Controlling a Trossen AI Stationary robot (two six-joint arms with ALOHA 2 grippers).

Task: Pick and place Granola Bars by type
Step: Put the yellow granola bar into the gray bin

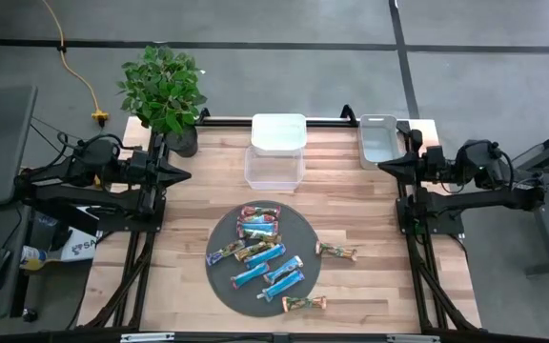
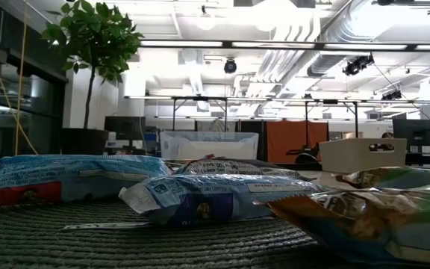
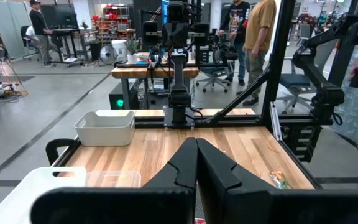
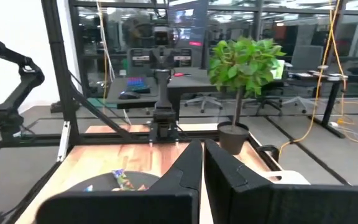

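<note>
Granola Bars (image 1: 260, 250) are mostly piled on the round dark mat (image 1: 219, 276) in the middle of my wooden surface (image 1: 351, 286): blue ones and a red-pink one jumbled together, touching each other. Going left to right: my left tool (image 1: 185, 174) is parked at the left edge near the potted plant (image 1: 165, 90), fingers pressed together with nothing in them. Past the mat, two tan-and-green bars sit off on the bare wood, one just right of the mat (image 1: 336, 252) and one at its lower right rim (image 1: 305, 303). Up back there's a clear bin (image 1: 274, 169), a white lid (image 1: 278, 131) and a white bin (image 1: 379, 141). My right tool (image 1: 385, 168) waits at the right edge, closed up and empty.
</note>
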